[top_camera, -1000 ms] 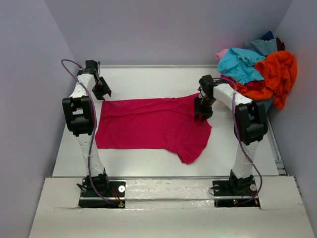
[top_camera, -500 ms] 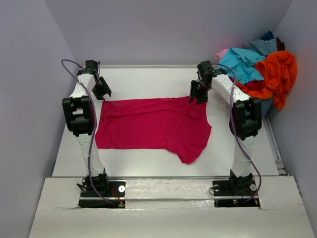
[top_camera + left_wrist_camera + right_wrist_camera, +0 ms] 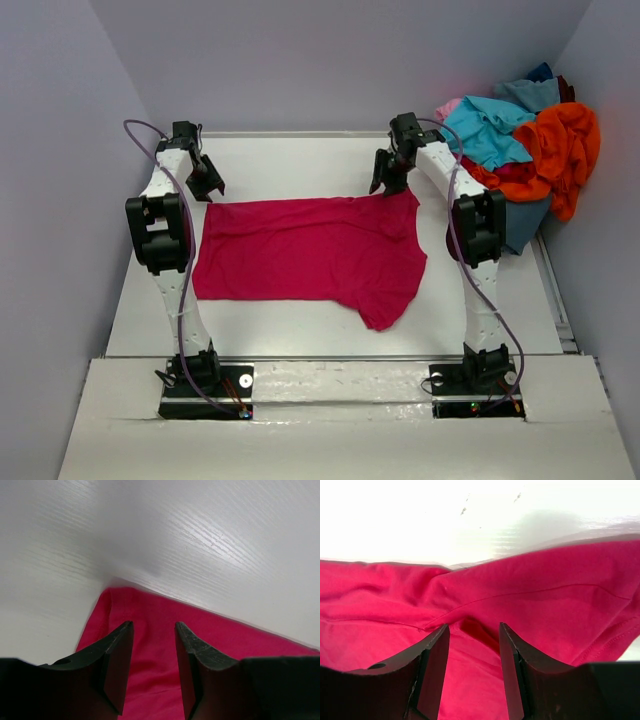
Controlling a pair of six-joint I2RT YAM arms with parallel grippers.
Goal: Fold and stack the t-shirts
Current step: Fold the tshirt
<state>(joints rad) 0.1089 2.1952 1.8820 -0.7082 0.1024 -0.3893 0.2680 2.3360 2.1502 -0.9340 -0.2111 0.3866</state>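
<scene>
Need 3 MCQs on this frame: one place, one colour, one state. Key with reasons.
1. Where does the heap of crumpled coloured cloth t-shirts lie?
A far right corner
B far left corner
C near edge, between the arm bases

2. What colour is the cloth t-shirt spread flat?
A orange
B crimson-magenta
C turquoise

3. The left end effector is:
A shut on the shirt
B open
C out of view

Key:
1 A, the heap fills the top view's upper right.
2 B, the top view shows that colour.
3 B, the left wrist view shows a clear gap between its fingers.
</scene>
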